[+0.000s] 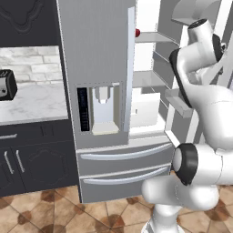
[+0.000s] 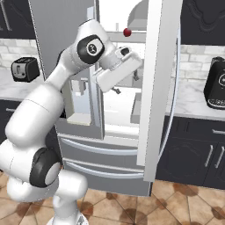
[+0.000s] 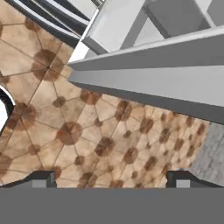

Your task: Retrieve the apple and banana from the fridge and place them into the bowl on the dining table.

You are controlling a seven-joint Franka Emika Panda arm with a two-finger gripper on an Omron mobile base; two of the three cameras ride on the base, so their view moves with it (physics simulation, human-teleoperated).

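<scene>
Apple point(image 2: 127, 32) sits at the front edge of an upper shelf in the fridge point(image 1: 98, 68). The gripper point(image 3: 111, 179) hangs below it, jaws spread, empty.

- The apple point(image 2: 127, 32) sat on an upper shelf inside the fridge point(image 2: 66, 26).
- A toaster point(image 2: 25, 69) stood at the fridge's 9 o'clock, a coffee machine point(image 2: 216, 83) at 3 o'clock.

Kitchen: steel fridge point(image 1: 98, 91), toaster point(image 1: 6, 85) on marble counter point(image 1: 32, 104), dark cabinets point(image 1: 32, 164).
</scene>
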